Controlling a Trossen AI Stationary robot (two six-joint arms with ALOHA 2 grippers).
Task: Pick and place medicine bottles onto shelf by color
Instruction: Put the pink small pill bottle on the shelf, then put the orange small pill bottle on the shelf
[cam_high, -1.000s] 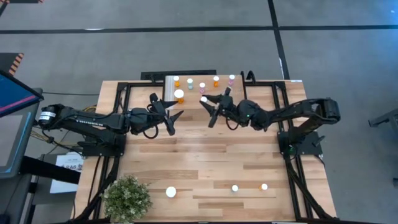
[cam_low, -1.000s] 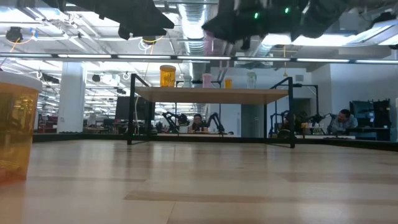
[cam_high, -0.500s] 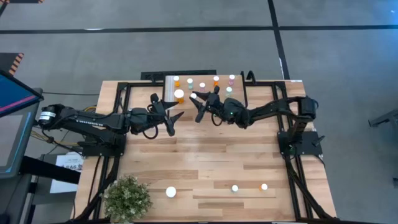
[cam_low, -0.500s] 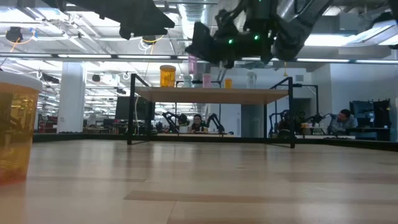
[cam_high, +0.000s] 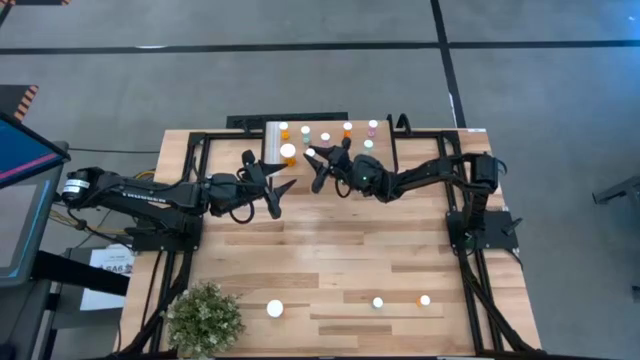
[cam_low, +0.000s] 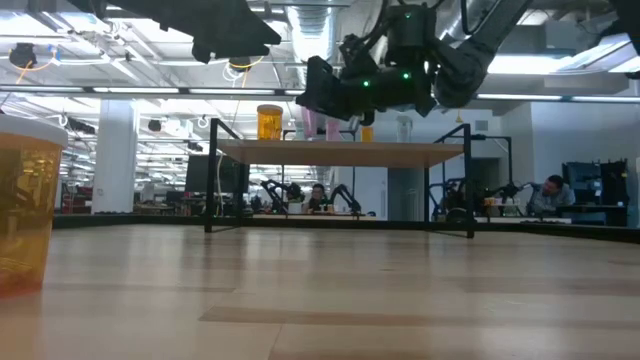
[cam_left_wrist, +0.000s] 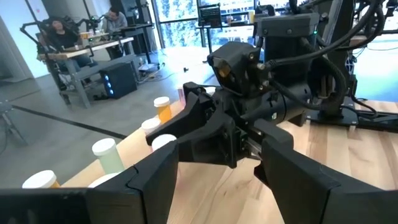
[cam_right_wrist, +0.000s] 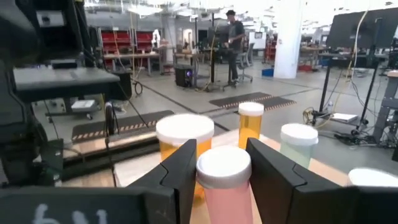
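My right end effector (cam_high: 313, 163) holds a pink bottle (cam_right_wrist: 222, 182) over the shelf (cam_high: 385, 158). Several bottles already on the shelf; three remain on the surface (cam_high: 340, 260), well apart from it.

The table (cam_high: 330, 255) was pale wood in butcher-block strips, framed by black rails. The shelf (cam_low: 340, 152) had a light wood top on thin black legs. Both arms and both tools, the left tool (cam_high: 277, 192) and the right tool (cam_high: 318, 170), were black. The bottle (cam_right_wrist: 225, 190) between the right tool's fingers had a pink body under a white cap. Behind it stood a large orange bottle (cam_right_wrist: 184, 149), a small orange bottle (cam_right_wrist: 250, 126) and a pale green bottle (cam_right_wrist: 299, 144), all white-capped. A green plant (cam_high: 205, 318) sat at the table's corner.
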